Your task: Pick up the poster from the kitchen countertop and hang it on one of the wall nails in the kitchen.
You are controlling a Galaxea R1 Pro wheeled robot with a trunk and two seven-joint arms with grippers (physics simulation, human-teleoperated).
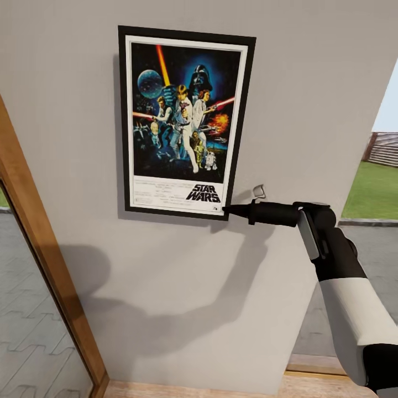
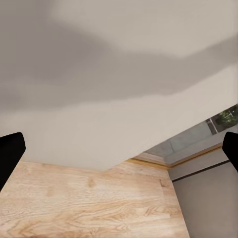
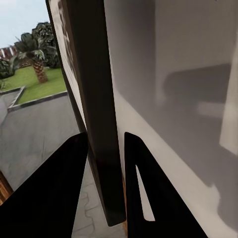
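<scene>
While the right gripper (image 3: 105,163) pinches the poster (image 1: 182,119) (lower corner), the left gripper (image 2: 119,153) gapes.

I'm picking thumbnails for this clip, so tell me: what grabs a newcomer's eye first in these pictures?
First comes the poster, upright against the pale grey wall, its dark blue art and black STAR WARS lettering bright against the plain surface. Next is the right gripper, reaching in from the right to the poster's lower right corner; in the right wrist view its fingers sit either side of the black frame's edge. The arm's shadow falls across the wall below.

Head camera facing wall (image 1: 309,99) closely, wrist cameras nearer
</scene>
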